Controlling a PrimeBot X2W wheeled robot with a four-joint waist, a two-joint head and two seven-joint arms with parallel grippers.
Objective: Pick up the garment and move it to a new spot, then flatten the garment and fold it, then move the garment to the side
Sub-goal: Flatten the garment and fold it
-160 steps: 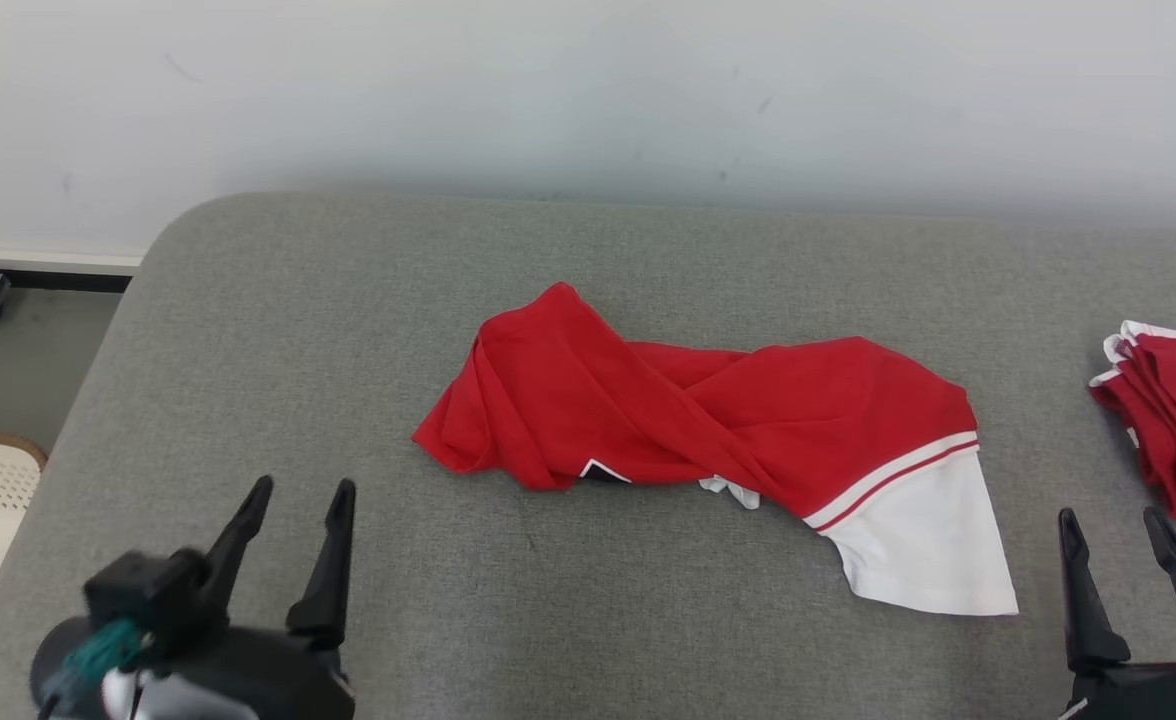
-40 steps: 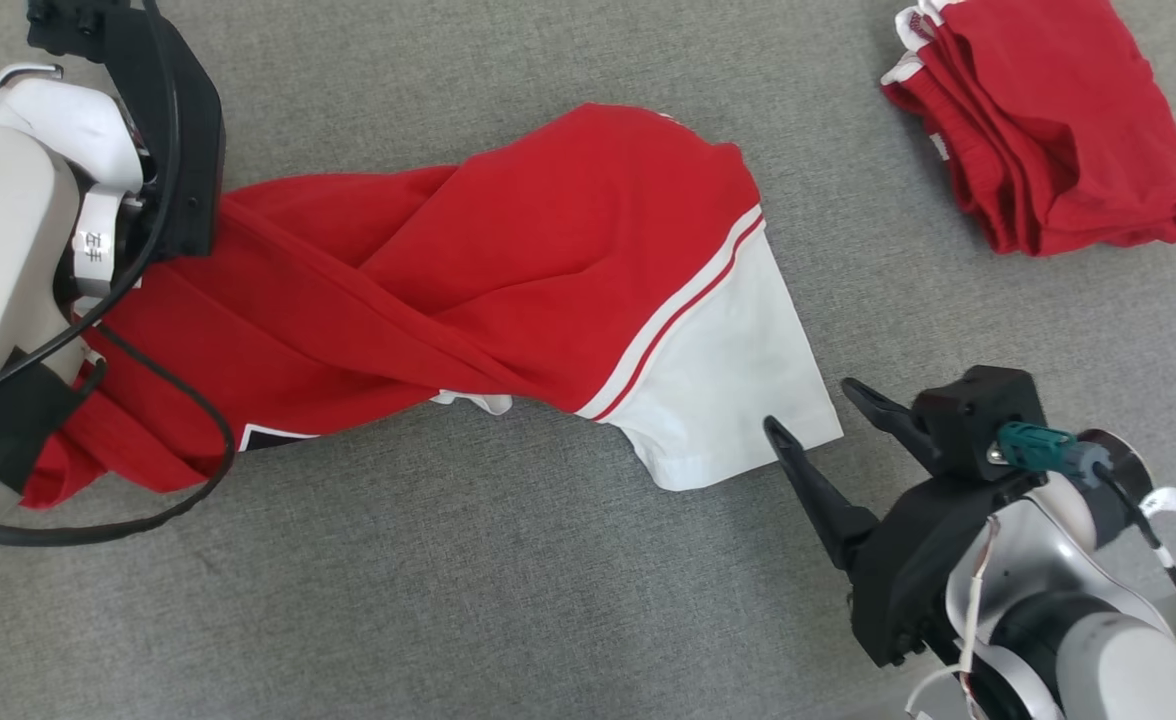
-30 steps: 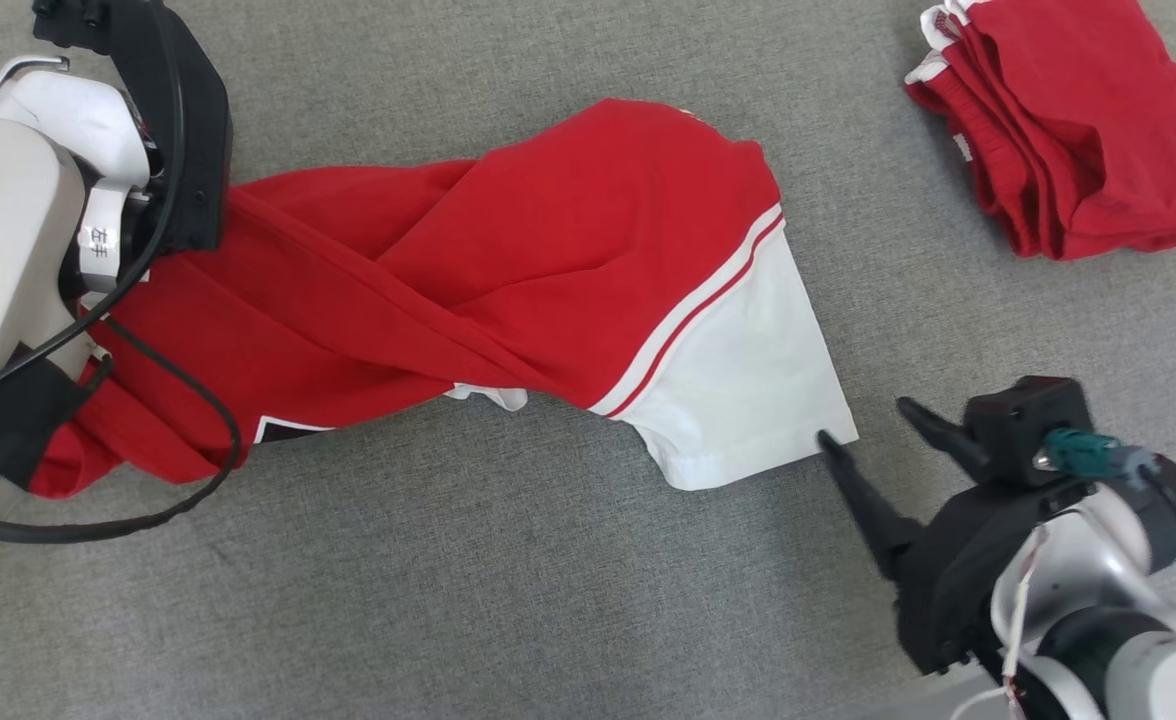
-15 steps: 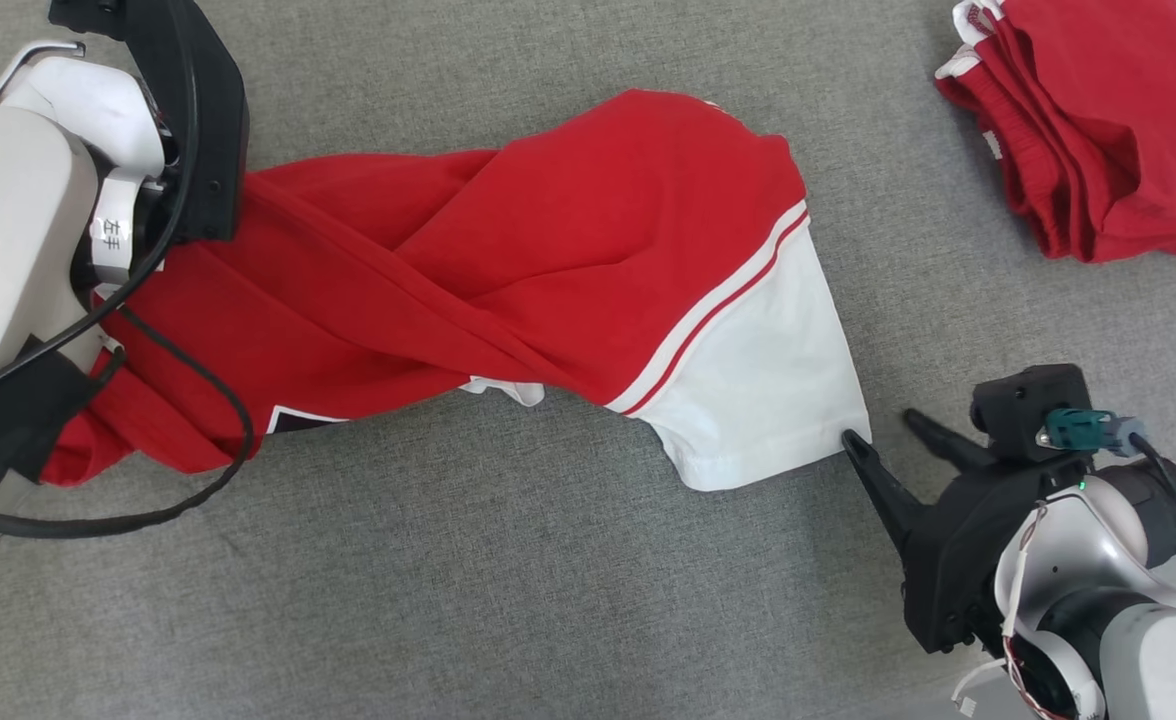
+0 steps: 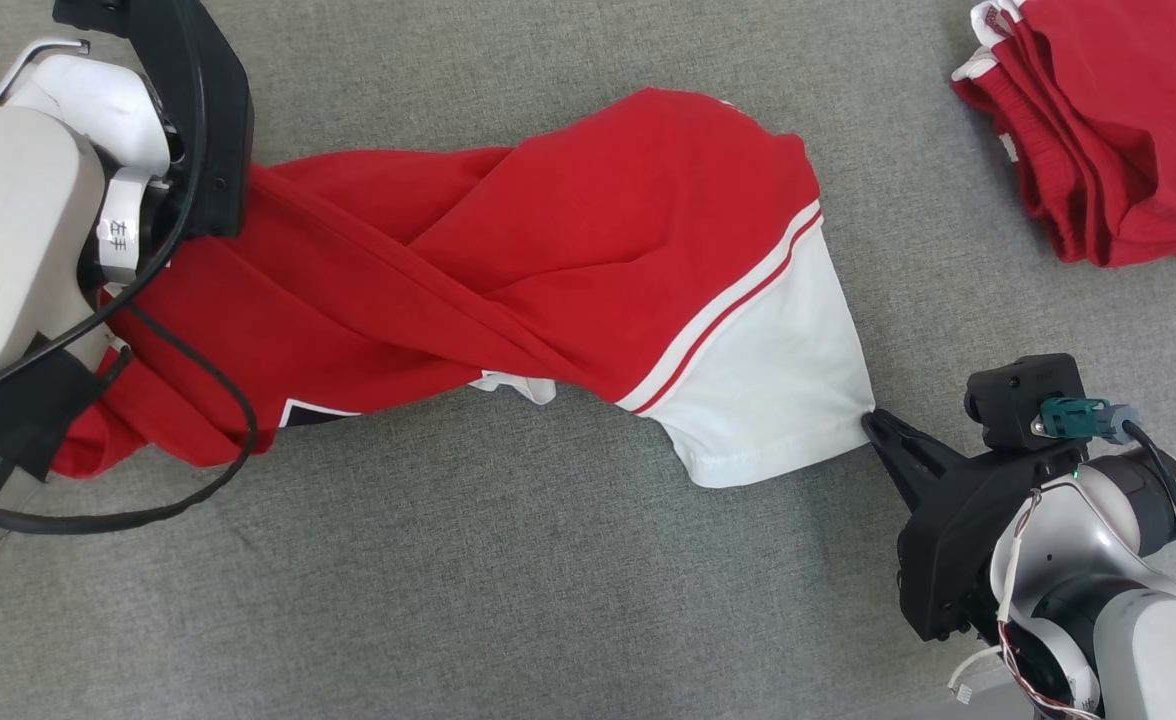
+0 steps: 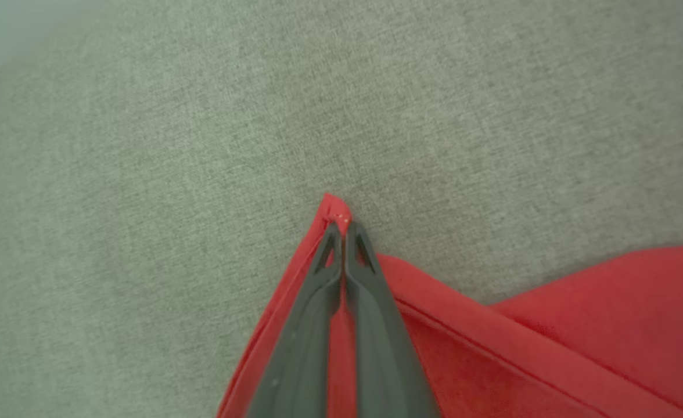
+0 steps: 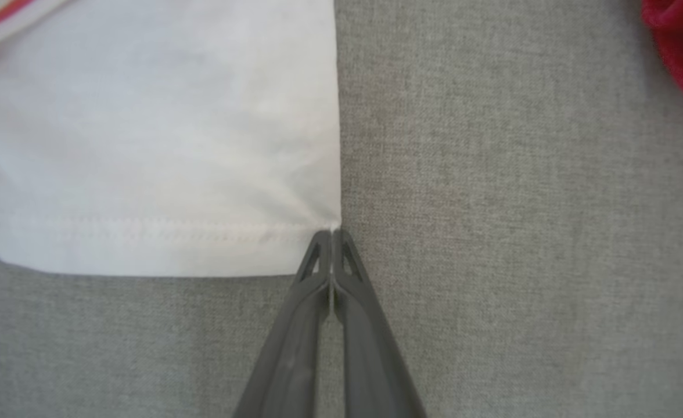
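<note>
At left, pinches shirt (image 5: 548, 250) by red corner in closed left gripper (image 6: 341, 227); at right, nips white corner in closed right gripper (image 7: 333, 233).

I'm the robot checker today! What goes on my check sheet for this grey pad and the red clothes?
Surface: grey woven pad, flat.
Job's things: garment, red with a white end, twisted, on the pad.
Clutter: folded red pile at the far right, apart from the garment.
Grippers: left gripper shut on the garment's red corner; right gripper shut, tips at the white corner, pinch unclear.
Cables: black cable from the left arm loops over the garment.
Surroundings: pale blurred patch, cannot tell what.
</note>
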